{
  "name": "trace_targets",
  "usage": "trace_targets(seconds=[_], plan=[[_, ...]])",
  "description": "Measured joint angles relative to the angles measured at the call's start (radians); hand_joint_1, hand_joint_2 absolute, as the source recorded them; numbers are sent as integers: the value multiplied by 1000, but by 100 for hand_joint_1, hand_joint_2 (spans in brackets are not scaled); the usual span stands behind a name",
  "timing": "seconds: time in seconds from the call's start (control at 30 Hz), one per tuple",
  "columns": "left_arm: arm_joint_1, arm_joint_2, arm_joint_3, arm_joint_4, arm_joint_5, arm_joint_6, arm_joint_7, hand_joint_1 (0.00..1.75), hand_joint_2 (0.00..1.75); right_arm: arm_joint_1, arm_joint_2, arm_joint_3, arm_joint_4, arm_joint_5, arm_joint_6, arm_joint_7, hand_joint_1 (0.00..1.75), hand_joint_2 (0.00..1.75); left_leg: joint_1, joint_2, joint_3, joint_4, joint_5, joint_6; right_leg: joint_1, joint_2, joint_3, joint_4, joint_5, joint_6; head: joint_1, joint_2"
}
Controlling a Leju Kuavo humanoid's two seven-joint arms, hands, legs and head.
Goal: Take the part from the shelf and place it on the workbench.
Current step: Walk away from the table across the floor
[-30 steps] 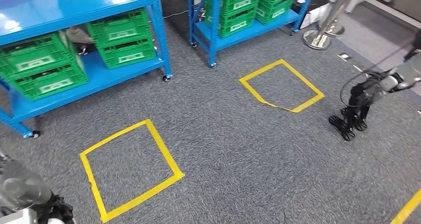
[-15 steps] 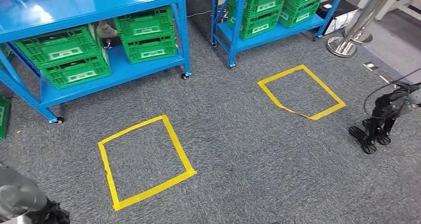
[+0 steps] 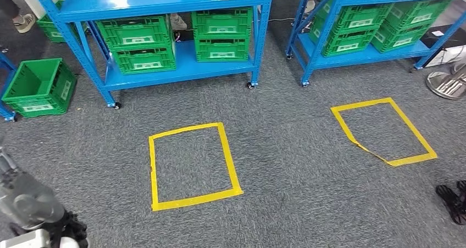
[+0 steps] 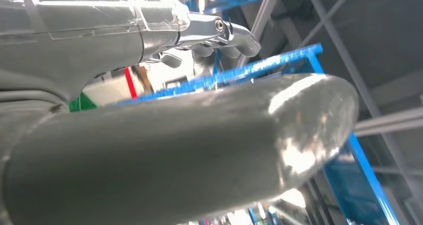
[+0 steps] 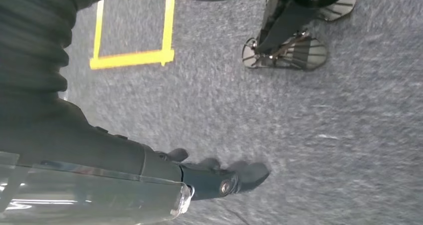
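Two blue shelves stand ahead on the grey carpet. The nearer shelf (image 3: 165, 72) holds several green crates (image 3: 137, 32) on its lower level, and I cannot see what lies inside them. My left hand (image 3: 65, 234) hangs at the lower left of the head view; in the left wrist view its fingers (image 4: 234, 38) are loosely apart and hold nothing. My right hand (image 3: 454, 202) is out of the head view; in the right wrist view its dark fingers (image 5: 234, 180) hover over the carpet and hold nothing.
A second blue shelf (image 3: 362, 53) with green crates stands to the right. An open green crate (image 3: 38, 88) sits on the floor at the left. Two yellow tape squares (image 3: 189, 165) (image 3: 384, 130) mark the carpet. A metal post base (image 3: 448, 83) is at the far right.
The camera has turned, so the shelves and tape squares have shifted right and the floor crate has come into sight. The black feet of another machine now sit lower at the picture's right edge.
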Motion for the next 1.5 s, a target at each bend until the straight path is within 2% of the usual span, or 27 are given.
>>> trace_targets(seconds=[0.07,0.13,0.2,0.27,0.3,0.33,0.37,0.43,0.5,0.57,0.63,0.67,0.73,0.77,0.8,0.83,0.87,0.97,1.03,1.13,1.2,1.27,1.3,1.33,1.37,1.43,1.5], plan=[[2,0,0,-1,0,0,-1,0,0,-5,1,0,0,0,0,0,0,175,1,-25,-6,-6,10,-14,-1,-14,6,-20,6,-2,3,0],[3,0,0,-2,1,0,-2,0,0,-9,3,0,0,0,0,1,0,175,-5,23,-23,12,-8,-22,-6,-42,11,-44,21,8,0,0],[3,0,-1,-1,1,0,-3,0,0,-7,5,0,-1,0,0,1,0,175,-6,99,-66,109,-77,-28,-8,-69,11,-58,31,16,-15,0],[3,-1,-2,1,2,0,-2,0,0,-2,6,0,0,0,0,1,0,175,0,114,-118,237,-142,-39,-7,-96,5,-56,33,16,-27,0],[4,-1,-2,2,2,0,-2,0,0,0,6,0,0,0,0,1,0,175,3,115,-125,266,-148,-43,-7,-108,2,-52,32,17,-31,0],[4,-1,-2,3,3,0,-2,0,0,0,7,0,0,0,1,1,0,175,4,118,-113,257,-136,-47,-7,-119,-1,-47,31,19,-36,0],[4,-1,-2,3,3,0,-2,0,0,-1,8,0,0,0,1,1,0,175,4,126,-80,207,-108,-50,-8,-129,-3,-41,28,23,-41,0],[4,-1,-2,3,3,0,-1,0,0,-3,10,0,0,0,1,1,0,87,2,170,6,66,-56,-48,-7,-144,-5,-27,19,34,-52,0],[3,-1,-2,2,4,0,1,0,0,-4,11,0,0,-3,1,-1,0,0,-4,199,45,-6,-41,-31,-3,-154,-6,-17,14,45,-56,0],[4,0,-2,2,5,0,5,0,0,-4,12,0,0,-11,0,-4,0,0,-7,184,42,-12,-37,-13,-3,-166,-5,-16,14,51,-52,0],[4,0,-2,2,6,0,9,0,0,-3,13,0,0,-19,0,-8,0,0,-4,166,39,-15,-30,0,-7,-155,-11,1,-4,61,-49,0],[3,0,-2,2,6,0,10,0,0,-2,13,0,0,-21,0,-10,0,0,-2,157,36,-17,-26,5,-9,-138,-25,37,-31,67,-46,0],[2,1,-2,2,7,0,10,0,0,1,14,0,0,-22,0,-12,0,0,0,138,28,-17,-20,12,-14,-103,-79,169,-108,78,-34,0],[2,1,-2,2,7,0,10,0,0,3,14,0,0,-23,0,-12,0,0,0,127,24,-17,-17,13,-16,-96,-107,240,-138,80,-28,0],[3,1,-2,3,7,0,10,0,0,6,14,0,0,-23,0,-12,0,0,0,117,22,-17,-15,14,-16,-94,-124,284,-150,80,-23,0],[3,1,-2,3,7,0,10,0,0,7,14,0,0,-23,0,-12,0,0,0,106,22,-16,-14,13,-15,-93,-125,290,-141,77,-19,0],[3,1,-2,3,7,0,10,0,0,7,14,0,0,-23,-1,-12,0,0,-1,98,23,-16,-13,12,-14,-92,-105,252,-113,72,-13,0],[3,1,-2,2,12,0,18,0,0,0,12,0,0,-21,-4,-12,0,0,-1,81,25,-16,-9,6,-6,-90,-8,38,-8,47,-2,0],[2,5,-4,4,25,0,51,0,0,-6,10,0,0,-21,-5,-12,0,0,-1,78,20,-16,-4,-3,-1,-88,13,-21,4,34,2,0],[-13,37,-28,24,72,-17,186,0,0,-11,11,0,0,-21,-5,-12,0,0,-2,88,11,-11,-9,-21,-5,-86,14,-41,14,30,1,0],[-48,76,-65,68,114,-89,353,0,0,-12,12,0,0,-20,-1,-12,0,0,-3,104,-23,62,-63,-30,-10,-85,10,-53,29,28,-11,0],[-94,117,-118,154,170,-216,512,0,0,-16,11,0,1,-16,4,-6,0,0,-1,112,-81,197,-133,-38,-8,-86,-2,-52,37,24,-27,0],[-114,131,-146,213,208,-281,548,0,0,-18,10,0,1,-12,8,-1,0,0,0,112,-102,248,-149,-41,-7,-84,-9,-50,40,24,-32,0],[-133,139,-175,285,253,-330,547,0,0,-21,10,0,1,-7,11,5,0,0,2,112,-105,264,-146,-42,-7,-81,-15,-47,43,24,-38,0],[-152,142,-201,365,303,-361,513,0,0,-24,10,0,1,-3,14,11,0,0,3,112,-87,237,-124,-42,-7,-76,-21,-43,45,25,-43,0],[-190,139,-238,541,399,-367,396,0,0,-28,12,0,0,1,13,18,0,0,4,115,-12,103,-62,-39,-6,-64,-30,-32,45,29,-53,0],[-220,131,-256,711,485,-351,277,0,0,-30,14,0,0,0,6,19,0,0,2,117,41,0,-37,-29,-4,-52,-40,-21,44,37,-60,0]])
